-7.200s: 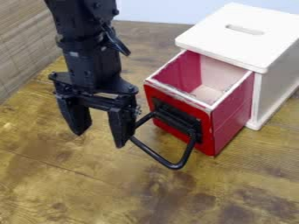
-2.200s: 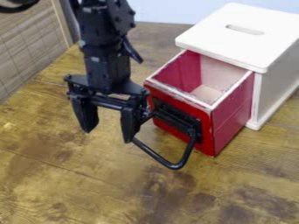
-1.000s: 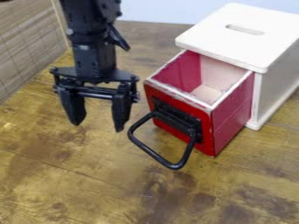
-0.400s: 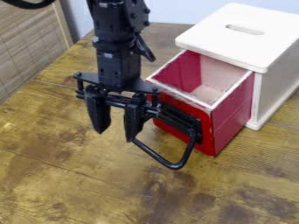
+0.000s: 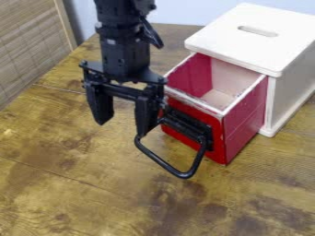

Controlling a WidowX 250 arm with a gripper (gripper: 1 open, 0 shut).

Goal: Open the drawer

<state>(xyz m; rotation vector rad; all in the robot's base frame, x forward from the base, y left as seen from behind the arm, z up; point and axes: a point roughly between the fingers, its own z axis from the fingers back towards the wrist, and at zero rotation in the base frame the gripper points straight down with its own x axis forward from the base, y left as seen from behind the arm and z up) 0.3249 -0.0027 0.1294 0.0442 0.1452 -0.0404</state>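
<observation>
The red drawer [image 5: 234, 115] stands pulled out of the white cabinet [image 5: 259, 37], with its pale wooden inside [image 5: 222, 92] showing. A black plate [image 5: 185, 126] sits on its front, and the large black wire loop handle [image 5: 172, 159] hangs down onto the table. My black gripper [image 5: 123, 126] hangs just left of the drawer front, pointing down, open and holding nothing. Its right finger [image 5: 145, 118] is close above the handle's left end. I cannot tell whether it touches the handle.
The drawer and cabinet rest on a brown wooden tabletop [image 5: 74, 194]. A ribbed tan panel [image 5: 25, 46] rises along the left edge. The cabinet top has a slot [image 5: 259, 30].
The gripper now stands a little higher above the table than a second ago. The drawer and its handle have not moved.
</observation>
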